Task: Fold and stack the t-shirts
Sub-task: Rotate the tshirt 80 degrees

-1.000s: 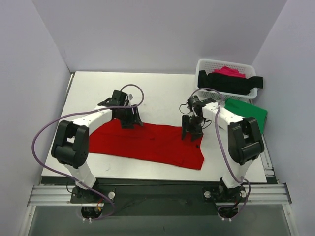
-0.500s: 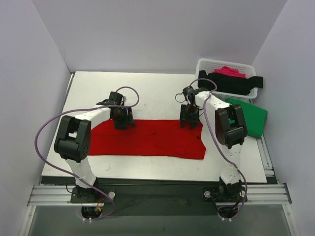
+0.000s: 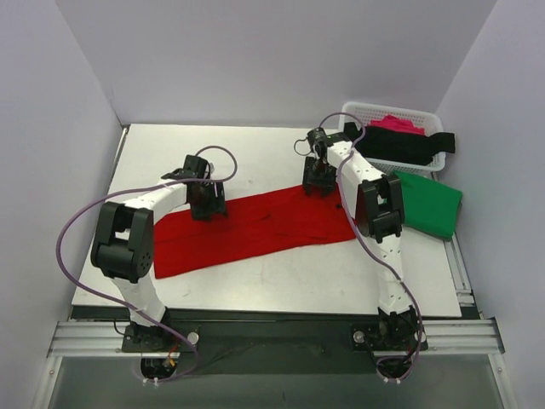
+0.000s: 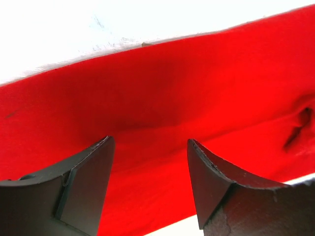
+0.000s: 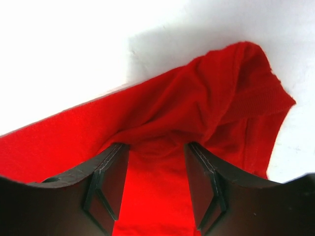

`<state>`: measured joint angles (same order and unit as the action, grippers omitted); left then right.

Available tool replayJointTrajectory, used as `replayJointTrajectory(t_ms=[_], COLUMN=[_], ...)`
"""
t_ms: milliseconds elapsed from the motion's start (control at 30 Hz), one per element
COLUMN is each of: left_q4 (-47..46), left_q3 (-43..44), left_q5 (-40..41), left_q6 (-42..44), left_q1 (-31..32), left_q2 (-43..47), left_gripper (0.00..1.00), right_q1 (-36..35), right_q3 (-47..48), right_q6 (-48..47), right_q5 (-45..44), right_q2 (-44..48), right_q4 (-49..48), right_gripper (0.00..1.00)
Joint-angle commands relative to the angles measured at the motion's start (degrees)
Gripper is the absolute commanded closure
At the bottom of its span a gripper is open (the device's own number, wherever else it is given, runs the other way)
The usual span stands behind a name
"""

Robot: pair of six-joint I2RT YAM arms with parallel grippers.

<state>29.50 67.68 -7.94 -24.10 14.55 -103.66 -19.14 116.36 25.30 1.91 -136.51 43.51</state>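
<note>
Both claws are partly open, down on the far edge of the red t-shirt [image 3: 255, 226], each with cloth between its fingers. From above, the left claw [image 3: 207, 201] sits over the shirt's left part and the right claw [image 3: 319, 181] over its right end, but that view hides the gap between the fingers.

The left wrist view fills with smooth red cloth. It rises in a soft crease between the two dark fingers [image 4: 83, 189], with a small dark pucker off to the right. The right wrist view shows the fingers [image 5: 106, 182] apart at a bunched peak of fabric with a thicker stitched band, and white tabletop [image 3: 255, 153] beyond.

Only the overhead view shows the rest. The red shirt lies as a long slanted strip across the middle of the tabletop. A folded green t-shirt [image 3: 428, 204] rests at the right edge. A white basket [image 3: 353, 111] stands in the far right corner, with a black t-shirt [image 3: 409, 145] draped over its near rim and a pink t-shirt [image 3: 396, 123] inside.
</note>
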Motion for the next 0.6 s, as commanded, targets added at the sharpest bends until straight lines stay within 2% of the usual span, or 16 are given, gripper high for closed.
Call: replayJointTrajectory(t_ms=[0, 300, 433, 567], left_q4=[-1.1, -6.1, -10.0, -12.6], left_q3=[2.5, -1.8, -5.0, -7.2], left_q5=[-2.0, -6.2, -7.2, -7.0], left_q6=[1.2, 2.6, 1.6, 0.4], left_q1=[-1.1, -2.0, -2.0, -2.1], left_q2=[4.7, 5.2, 7.1, 7.2], left_gripper=[0.29, 0.27, 0.27, 0.27], right_q1=[0.4, 0.4, 0.4, -0.1], right_q3=[4.1, 4.8, -0.9, -10.6], right_q6=[-1.0, -3.5, -3.3, -2.6], right_q5=[0.9, 4.3, 6.4, 10.7], right_q2=[-1.0, 7.2, 12.7, 17.0], right_q4=[3.1, 2.5, 1.6, 0.9], right_gripper=[0.50, 0.49, 0.49, 0.49])
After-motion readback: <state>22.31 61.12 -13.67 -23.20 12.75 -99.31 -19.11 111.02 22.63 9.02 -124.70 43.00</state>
